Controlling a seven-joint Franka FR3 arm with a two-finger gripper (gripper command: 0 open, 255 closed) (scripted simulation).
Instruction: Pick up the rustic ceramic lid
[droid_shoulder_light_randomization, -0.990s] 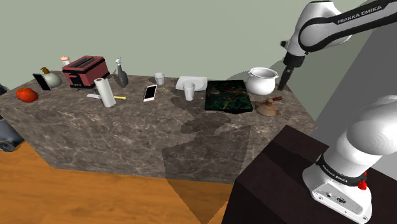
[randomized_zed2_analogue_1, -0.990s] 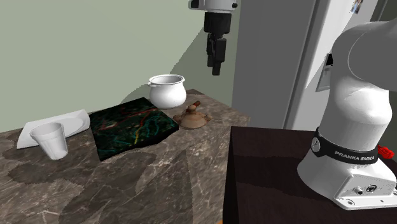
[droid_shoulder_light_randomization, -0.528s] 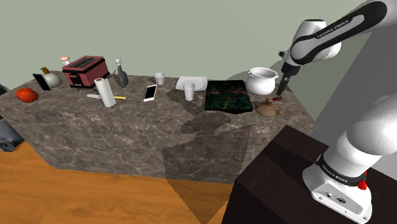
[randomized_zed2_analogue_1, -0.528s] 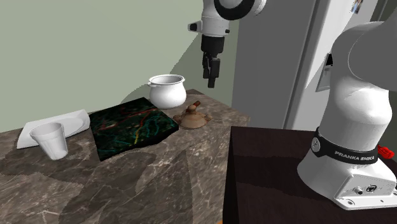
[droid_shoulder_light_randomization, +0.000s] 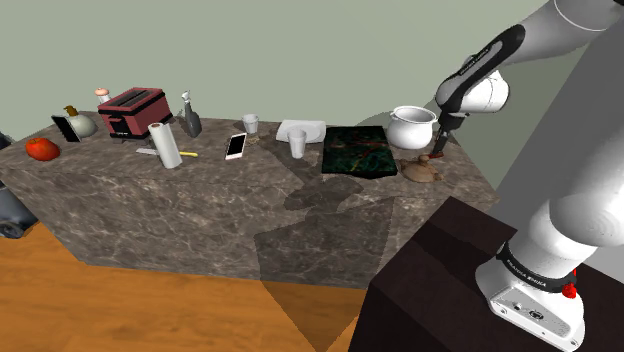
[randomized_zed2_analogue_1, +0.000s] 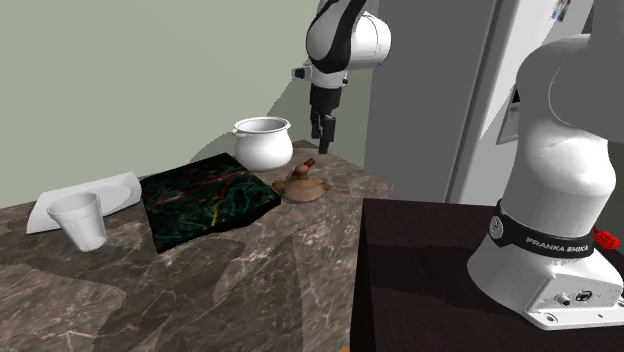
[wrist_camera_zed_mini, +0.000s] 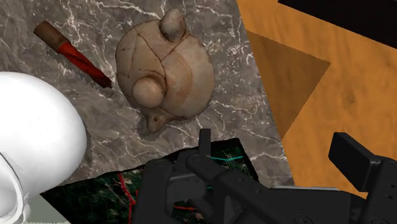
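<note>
The lid is a brown, domed ceramic piece with a knob, lying on the marble counter near its right end. It also shows as the lid in the second exterior view and the lid in the wrist view. My black gripper hangs a short way above and just behind it, beside the white pot. The gripper points down at the counter. In the wrist view the gripper is open, its fingers apart and holding nothing, with the lid ahead of them.
A reddish-brown stick lies between lid and white pot. A dark marbled board sits beside them, then a white cup and white tray. Phone, paper roll and red toaster stand further left. The counter ends just past the lid.
The arm has bent down and the gripper has dropped from higher up beside the pot to just above the counter by the lid. Nothing on the counter has moved.
</note>
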